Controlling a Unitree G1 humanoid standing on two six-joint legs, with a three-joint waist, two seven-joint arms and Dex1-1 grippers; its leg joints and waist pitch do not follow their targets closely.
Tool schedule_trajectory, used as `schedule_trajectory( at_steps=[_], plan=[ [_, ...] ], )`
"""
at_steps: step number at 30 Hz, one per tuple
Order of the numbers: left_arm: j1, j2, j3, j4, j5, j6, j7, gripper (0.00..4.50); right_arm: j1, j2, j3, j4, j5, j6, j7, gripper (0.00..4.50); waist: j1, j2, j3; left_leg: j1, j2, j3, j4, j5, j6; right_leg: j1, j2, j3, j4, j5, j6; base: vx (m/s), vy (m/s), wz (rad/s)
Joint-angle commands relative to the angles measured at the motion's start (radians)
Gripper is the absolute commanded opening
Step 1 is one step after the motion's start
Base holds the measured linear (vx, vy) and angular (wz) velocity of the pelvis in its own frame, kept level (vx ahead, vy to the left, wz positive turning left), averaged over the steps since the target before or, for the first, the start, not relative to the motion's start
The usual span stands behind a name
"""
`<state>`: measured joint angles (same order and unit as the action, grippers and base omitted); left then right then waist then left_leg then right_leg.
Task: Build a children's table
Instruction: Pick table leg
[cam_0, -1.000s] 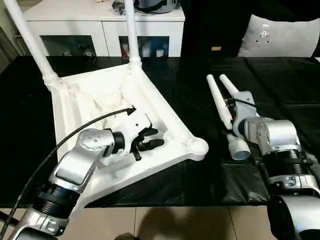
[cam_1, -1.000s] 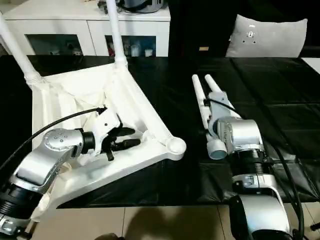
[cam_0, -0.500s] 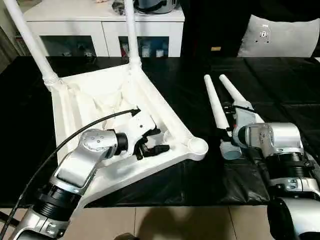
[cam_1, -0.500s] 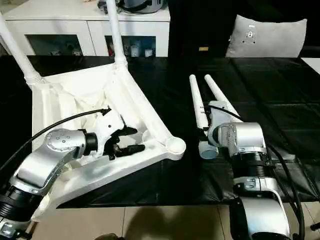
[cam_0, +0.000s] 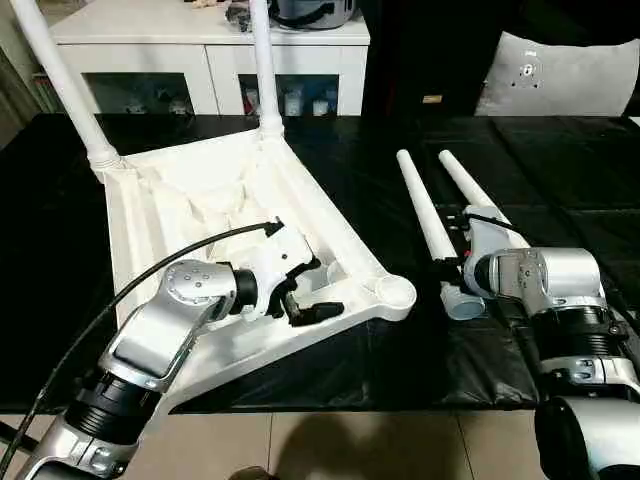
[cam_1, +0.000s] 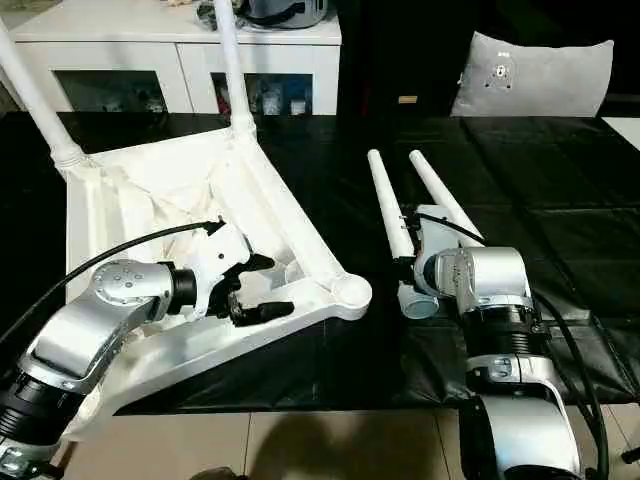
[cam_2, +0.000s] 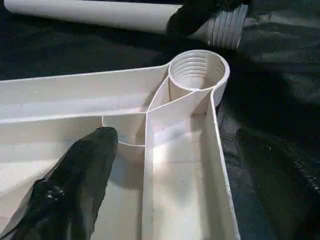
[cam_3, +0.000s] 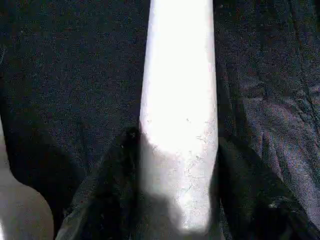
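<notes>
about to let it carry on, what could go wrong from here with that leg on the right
1. The right gripper has a finger on each side of one loose leg; the second loose leg lies close beside it and could be knocked and roll on the black cloth.
2. The left gripper hovers open over the tabletop, so nothing steadies it; pushing a leg into the empty corner socket may shift it.

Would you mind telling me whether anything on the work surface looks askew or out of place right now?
Nothing looks damaged. The table top lies underside up, skewed to the black surface's edges, with two legs standing in its far corners. Two loose legs lie beside it, and the near corner socket is empty.
</notes>
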<state>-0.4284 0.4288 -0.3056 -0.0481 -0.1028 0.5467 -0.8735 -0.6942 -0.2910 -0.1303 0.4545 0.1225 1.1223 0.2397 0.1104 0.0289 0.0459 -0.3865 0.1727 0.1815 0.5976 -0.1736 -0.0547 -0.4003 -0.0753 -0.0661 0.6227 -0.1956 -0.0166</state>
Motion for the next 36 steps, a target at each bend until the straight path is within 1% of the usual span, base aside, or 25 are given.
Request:
schedule_trajectory(
  at_steps=[1, 4, 7, 10, 11, 13, 14, 15, 16, 17, 18, 19, 20, 21, 22, 23, 24, 25, 26, 27, 29, 31, 33, 35, 36],
  plan=[
    [0.002, 0.008, -0.005, -0.022, 0.001, 0.009, -0.005, 4.50, 0.021, 0.004, -0.010, 0.018, 0.011, -0.004, -0.003, 1.93, -0.001, -0.008, -0.063, 0.023, 0.048, -0.020, -0.072, -0.167, -0.036, 0.046, -0.071, 0.050, -0.074, -0.183, -0.149, 0.000, 0.000, 0.00],
    [-0.001, 0.009, -0.004, -0.024, 0.001, 0.008, -0.003, 4.50, 0.024, 0.005, -0.025, 0.016, 0.011, -0.017, -0.012, 1.93, 0.000, -0.011, -0.064, 0.022, 0.048, -0.019, -0.071, -0.163, -0.035, 0.046, -0.071, 0.050, -0.074, -0.181, -0.149, 0.000, 0.000, 0.00],
    [-0.003, 0.009, -0.001, -0.027, 0.005, 0.004, 0.011, 4.50, 0.020, 0.009, -0.053, 0.007, 0.018, -0.037, -0.024, 1.93, 0.000, -0.010, -0.064, 0.024, 0.048, -0.020, -0.072, -0.166, -0.035, 0.045, -0.072, 0.050, -0.075, -0.190, -0.147, 0.000, 0.000, 0.00],
    [-0.017, -0.031, 0.044, -0.020, -0.024, -0.003, 0.046, 4.50, 0.017, 0.036, -0.123, -0.032, 0.084, -0.173, 0.009, 1.93, 0.000, -0.010, -0.065, 0.022, 0.048, -0.019, -0.070, -0.168, -0.030, 0.046, -0.075, 0.051, -0.075, -0.187, -0.148, 0.000, 0.000, 0.00],
    [-0.020, -0.036, 0.049, -0.017, -0.026, -0.004, 0.052, 4.50, 0.018, 0.039, -0.129, -0.036, 0.092, -0.188, 0.016, 1.93, 0.000, -0.010, -0.065, 0.021, 0.049, -0.018, -0.069, -0.165, -0.025, 0.046, -0.074, 0.050, -0.074, -0.178, -0.153, 0.000, 0.000, 0.00],
    [-0.052, -0.087, 0.098, 0.015, -0.044, -0.005, 0.113, 4.50, 0.025, 0.065, -0.176, -0.076, 0.156, -0.312, 0.084, 1.92, 0.001, -0.014, -0.068, 0.018, 0.049, -0.017, -0.065, -0.158, -0.013, 0.049, -0.076, 0.050, -0.072, -0.153, -0.158, 0.000, 0.000, 0.00],
    [-0.085, -0.137, 0.139, 0.053, -0.054, -0.010, 0.178, 4.50, 0.037, 0.087, -0.200, -0.120, 0.212, -0.373, 0.159, 1.91, 0.003, -0.012, -0.069, 0.017, 0.048, -0.017, -0.064, -0.145, 0.000, 0.050, -0.074, 0.049, -0.069, -0.128, -0.163, 0.000, 0.000, 0.00],
    [-0.089, -0.143, 0.143, 0.057, -0.056, -0.010, 0.186, 4.50, 0.039, 0.090, -0.202, -0.125, 0.219, -0.377, 0.168, 1.91, 0.002, -0.013, -0.068, 0.016, 0.047, -0.016, -0.064, -0.147, 0.008, 0.050, -0.072, 0.049, -0.069, -0.120, -0.164, 0.000, 0.000, 0.00],
    [-0.109, -0.180, 0.173, 0.075, -0.076, 0.001, 0.223, 4.50, 0.049, 0.106, -0.213, -0.166, 0.264, -0.382, 0.223, 1.91, 0.005, -0.013, -0.070, 0.016, 0.049, -0.020, -0.064, -0.130, 0.021, 0.052, -0.073, 0.047, -0.067, -0.103, -0.167, 0.000, 0.000, 0.00],
    [-0.118, -0.197, 0.187, 0.082, -0.088, 0.007, 0.238, 4.50, 0.053, 0.115, -0.221, -0.187, 0.292, -0.377, 0.251, 1.91, 0.004, -0.015, -0.069, 0.014, 0.047, -0.017, -0.061, -0.124, 0.038, 0.054, -0.070, 0.047, -0.068, -0.087, -0.172, 0.000, 0.000, 0.00],
    [-0.120, -0.202, 0.191, 0.083, -0.092, 0.009, 0.240, 4.50, 0.054, 0.118, -0.224, -0.192, 0.301, -0.372, 0.258, 1.91, 0.005, -0.016, -0.069, 0.012, 0.050, -0.020, -0.063, -0.107, 0.049, 0.054, -0.072, 0.045, -0.066, -0.084, -0.177, 0.000, 0.000, 0.00],
    [-0.143, -0.249, 0.235, 0.084, -0.144, 0.033, 0.264, 4.50, 0.069, 0.139, -0.245, -0.245, 0.382, -0.337, 0.323, 1.91, 0.005, -0.015, -0.069, 0.014, 0.048, -0.018, -0.062, -0.105, 0.053, 0.053, -0.071, 0.046, -0.066, -0.085, -0.181, 0.000, 0.000, 0.00],
    [-0.168, -0.303, 0.293, 0.079, -0.219, 0.070, 0.287, 4.50, 0.089, 0.157, -0.255, -0.298, 0.454, -0.318, 0.385, 1.91, 0.009, -0.013, -0.070, 0.014, 0.049, -0.017, -0.058, -0.104, 0.064, 0.054, -0.074, 0.045, -0.066, -0.071, -0.200, 0.000, 0.000, 0.00],
    [-0.191, -0.348, 0.347, 0.074, -0.291, 0.102, 0.308, 4.50, 0.105, 0.168, -0.259, -0.331, 0.505, -0.308, 0.425, 1.91, 0.009, -0.016, -0.070, 0.013, 0.050, -0.015, -0.057, -0.103, 0.071, 0.055, -0.074, 0.046, -0.067, -0.067, -0.207, 0.000, 0.000, 0.00],
    [-0.211, -0.383, 0.393, 0.072, -0.355, 0.130, 0.328, 4.50, 0.116, 0.176, -0.260, -0.351, 0.538, -0.299, 0.449, 1.91, 0.019, -0.014, -0.074, 0.013, 0.050, -0.018, -0.053, -0.091, 0.081, 0.053, -0.077, 0.043, -0.064, -0.055, -0.227, 0.000, 0.000, 0.00],
    [-0.230, -0.414, 0.434, 0.074, -0.412, 0.155, 0.349, 4.50, 0.126, 0.180, -0.257, -0.364, 0.565, -0.297, 0.467, 1.91, 0.019, -0.016, -0.074, 0.011, 0.052, -0.018, -0.053, -0.083, 0.086, 0.053, -0.076, 0.042, -0.060, -0.042, -0.244, 0.000, 0.000, 0.00],
    [-0.242, -0.432, 0.459, 0.076, -0.446, 0.170, 0.362, 4.50, 0.132, 0.183, -0.255, -0.371, 0.579, -0.297, 0.477, 1.91, 0.021, -0.017, -0.071, 0.011, 0.053, -0.018, -0.053, -0.097, 0.087, 0.050, -0.075, 0.041, -0.066, -0.068, -0.244, 0.000, 0.000, 0.00],
    [-0.264, -0.459, 0.496, 0.084, -0.506, 0.190, 0.386, 4.50, 0.145, 0.185, -0.238, -0.385, 0.588, -0.298, 0.495, 1.91, 0.022, -0.021, -0.070, 0.012, 0.052, -0.017, -0.054, -0.106, 0.083, 0.051, -0.075, 0.040, -0.067, -0.087, -0.241, 0.000, 0.000, 0.00],
    [-0.273, -0.472, 0.513, 0.089, -0.530, 0.200, 0.396, 4.50, 0.150, 0.186, -0.229, -0.393, 0.591, -0.295, 0.503, 1.91, 0.024, -0.022, -0.066, 0.012, 0.051, -0.018, -0.056, -0.121, 0.076, 0.049, -0.076, 0.040, -0.074, -0.134, -0.228, 0.000, 0.000, 0.00],
    [-0.273, -0.472, 0.513, 0.089, -0.530, 0.200, 0.396, 4.50, 0.150, 0.186, -0.229, -0.393, 0.591, -0.295, 0.503, 1.91, 0.024, -0.022, -0.064, 0.010, 0.050, -0.019, -0.059, -0.128, 0.069, 0.051, -0.076, 0.041, -0.079, -0.177, -0.203, 0.000, 0.000, 0.00],
    [-0.288, -0.492, 0.539, 0.099, -0.564, 0.208, 0.418, 4.50, 0.158, 0.188, -0.218, -0.405, 0.600, -0.284, 0.514, 1.91, 0.023, -0.024, -0.061, 0.012, 0.048, -0.018, -0.060, -0.144, 0.057, 0.049, -0.076, 0.042, -0.086, -0.235, -0.171, 0.000, 0.000, 0.00],
    [-0.305, -0.518, 0.573, 0.105, -0.600, 0.220, 0.445, 4.50, 0.166, 0.185, -0.201, -0.417, 0.605, -0.269, 0.526, 1.91, 0.026, -0.024, -0.062, 0.011, 0.048, -0.019, -0.062, -0.141, 0.048, 0.049, -0.076, 0.043, -0.091, -0.260, -0.149, 0.000, 0.000, 0.00],
    [-0.313, -0.530, 0.589, 0.101, -0.613, 0.239, 0.463, 4.50, 0.175, 0.179, -0.184, -0.426, 0.612, -0.261, 0.529, 1.91, 0.030, -0.025, -0.064, 0.011, 0.051, -0.022, -0.063, -0.129, 0.041, 0.049, -0.075, 0.043, -0.087, -0.239, -0.134, 0.000, 0.000, 0.00],
    [-0.314, -0.532, 0.589, 0.097, -0.622, 0.250, 0.475, 4.50, 0.182, 0.172, -0.167, -0.430, 0.611, -0.259, 0.531, 1.91, 0.030, -0.026, -0.065, 0.012, 0.052, -0.022, -0.064, -0.121, 0.043, 0.048, -0.075, 0.043, -0.087, -0.224, -0.133, 0.000, 0.000, 0.00],
    [-0.314, -0.534, 0.590, 0.097, -0.631, 0.253, 0.480, 4.50, 0.184, 0.169, -0.159, -0.431, 0.610, -0.260, 0.533, 1.91, 0.033, -0.025, -0.067, 0.012, 0.052, -0.022, -0.063, -0.102, 0.043, 0.048, -0.075, 0.044, -0.083, -0.190, -0.136, 0.000, 0.000, 0.00]
  ],
)
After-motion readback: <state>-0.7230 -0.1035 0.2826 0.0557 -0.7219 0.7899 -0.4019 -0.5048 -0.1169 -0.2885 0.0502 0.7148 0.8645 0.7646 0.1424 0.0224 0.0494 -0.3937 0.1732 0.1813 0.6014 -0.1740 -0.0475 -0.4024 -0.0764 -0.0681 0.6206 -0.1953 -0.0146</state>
